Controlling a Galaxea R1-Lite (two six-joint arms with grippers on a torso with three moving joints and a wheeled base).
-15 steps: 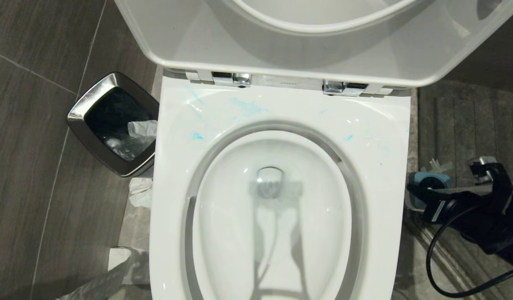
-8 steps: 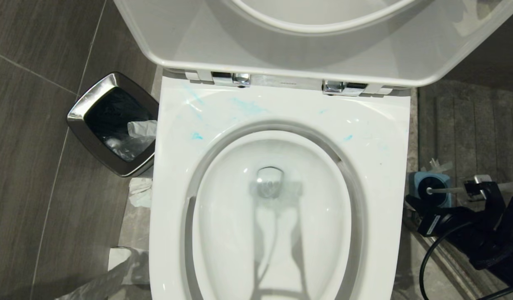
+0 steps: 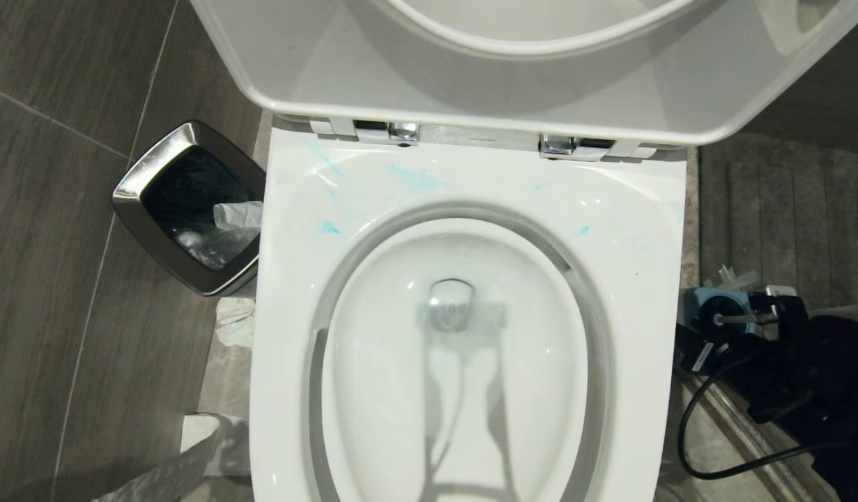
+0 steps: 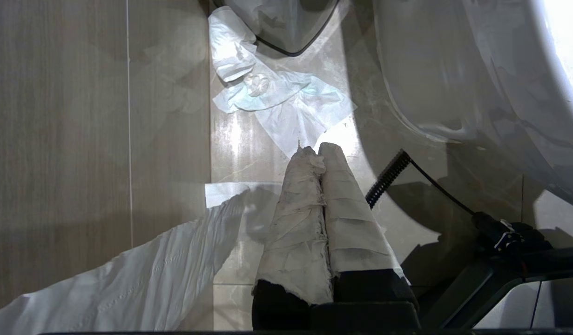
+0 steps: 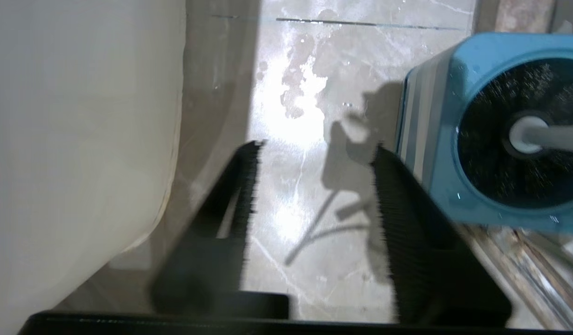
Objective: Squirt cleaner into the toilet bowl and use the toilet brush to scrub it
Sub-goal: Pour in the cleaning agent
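The toilet bowl (image 3: 631, 230) fills the head view, seat and lid raised, with turquoise smears (image 3: 415, 178) on its rear rim. The toilet brush handle (image 3: 739, 319) stands in its blue striped holder (image 3: 707, 307) on the floor to the bowl's right. The right wrist view shows the same holder (image 5: 435, 139) and handle (image 5: 547, 139). My right gripper (image 5: 316, 148) hangs open over bare floor between the bowl's outer wall (image 5: 81, 116) and the holder, with nothing between its fingers. Low at the bowl's left, my tape-wrapped left gripper (image 4: 319, 150) is parked, shut and empty. The cleaner is out of view.
A steel-rimmed waste bin (image 3: 192, 202) stands left of the bowl. Crumpled tissue (image 4: 277, 97) and a long paper strip (image 4: 128, 279) lie on the floor near it. My right arm and its black cable (image 3: 714, 446) crowd the floor on the right.
My right arm has shifted beside the holder, its cable loop sliding with it. The brush handle, visible a second ago, still shows in the holder. The left arm has kept still.
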